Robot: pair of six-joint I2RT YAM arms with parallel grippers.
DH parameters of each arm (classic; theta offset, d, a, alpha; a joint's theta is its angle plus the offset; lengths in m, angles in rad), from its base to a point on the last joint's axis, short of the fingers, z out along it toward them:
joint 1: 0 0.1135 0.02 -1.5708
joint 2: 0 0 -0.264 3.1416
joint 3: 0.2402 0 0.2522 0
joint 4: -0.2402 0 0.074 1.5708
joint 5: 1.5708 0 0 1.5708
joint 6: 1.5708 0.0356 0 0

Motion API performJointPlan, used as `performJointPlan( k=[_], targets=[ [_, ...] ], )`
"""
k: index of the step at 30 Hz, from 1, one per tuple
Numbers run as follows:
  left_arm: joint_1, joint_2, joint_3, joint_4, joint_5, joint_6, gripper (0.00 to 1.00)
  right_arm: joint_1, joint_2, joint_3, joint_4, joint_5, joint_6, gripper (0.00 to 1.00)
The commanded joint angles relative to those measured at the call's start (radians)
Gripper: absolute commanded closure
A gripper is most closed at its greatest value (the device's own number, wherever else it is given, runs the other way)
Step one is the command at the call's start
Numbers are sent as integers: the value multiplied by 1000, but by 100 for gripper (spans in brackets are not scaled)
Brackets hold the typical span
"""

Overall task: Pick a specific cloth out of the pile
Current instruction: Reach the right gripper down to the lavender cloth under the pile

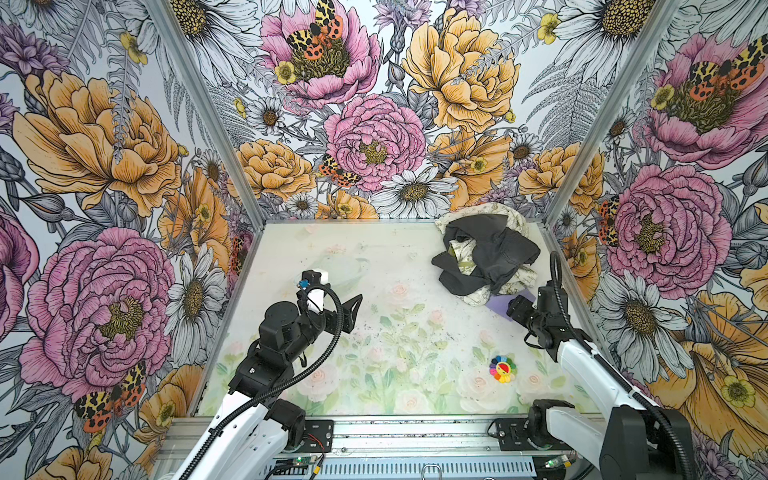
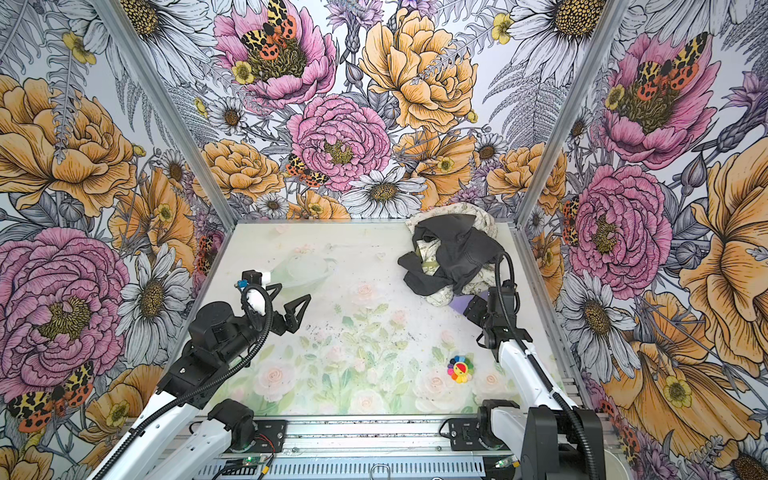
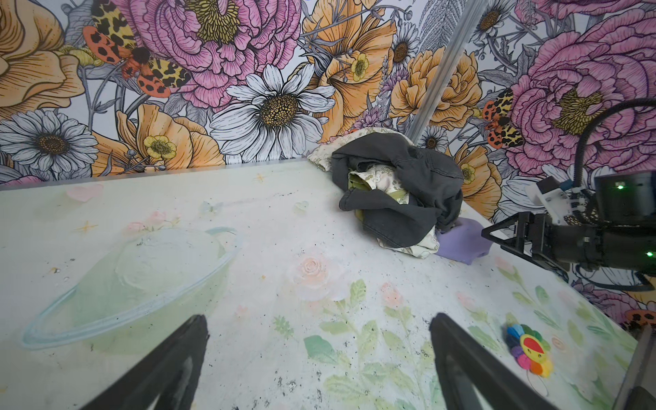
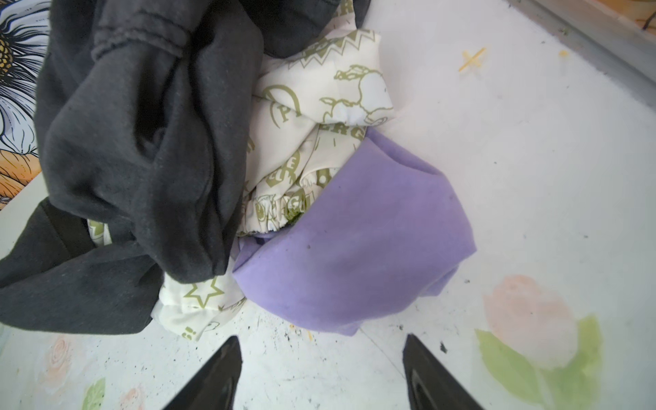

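Note:
The pile lies in the far right corner: a dark grey garment tangled with cream, green-printed fabric. The cloth, plain lavender, pokes out from under the pile's near edge, also visible in both top views and the left wrist view. My right gripper is open just short of the cloth's near edge, low over the table, with nothing between its fingers. My left gripper hangs wide open and empty over the table's left middle.
A small rainbow flower toy lies near the front right, beside my right arm. Floral walls close in on three sides, and the right wall's metal edge runs close to the pile. A metal rail crosses the front.

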Motion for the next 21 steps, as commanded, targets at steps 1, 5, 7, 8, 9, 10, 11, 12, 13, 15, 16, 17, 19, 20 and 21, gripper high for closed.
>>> performJointPlan(
  k=[1, 5, 7, 8, 9, 10, 11, 12, 13, 15, 16, 17, 19, 20, 21],
  targets=[
    [6, -8, -7, -8, 34, -2, 1, -6, 25, 32, 29, -21, 43, 31],
    [6, -8, -9, -10, 32, -2, 2, -7, 61, 36, 36, -17, 54, 34],
    [5, -8, -9, -11, 32, -1, 1, -9, 80, 40, 39, -18, 58, 37],
    [6, -6, -9, -10, 30, 0, 1, -9, 89, 41, 42, -20, 59, 38],
    [6, -5, -9, -11, 30, -1, 2, -10, 97, 43, 44, -23, 60, 40],
    [8, -4, -9, -10, 30, -1, 2, -11, 105, 46, 48, -27, 63, 41],
    [7, -3, -9, -10, 30, -1, 1, -11, 114, 47, 52, -33, 65, 43],
    [7, -1, -9, -12, 30, -1, 1, -11, 122, 50, 54, -40, 65, 45],
    [8, 0, -7, -13, 30, 0, 1, -11, 130, 53, 55, -46, 66, 45],
    [7, 2, -7, -15, 30, 1, 1, -10, 142, 59, 60, -54, 69, 49],
    [7, 2, -7, -16, 30, 0, 1, -10, 145, 60, 60, -56, 70, 49],
    [8, 3, -7, -16, 30, 1, 1, -11, 149, 62, 62, -56, 71, 50],
    [7, 3, -8, -16, 30, 0, 1, -12, 154, 61, 63, -43, 65, 52],
    [7, 5, -9, -15, 30, 1, 1, -14, 160, 61, 63, -35, 60, 54],
    [7, 5, -9, -16, 29, 0, 1, -15, 168, 60, 63, -29, 59, 55]
  ],
)
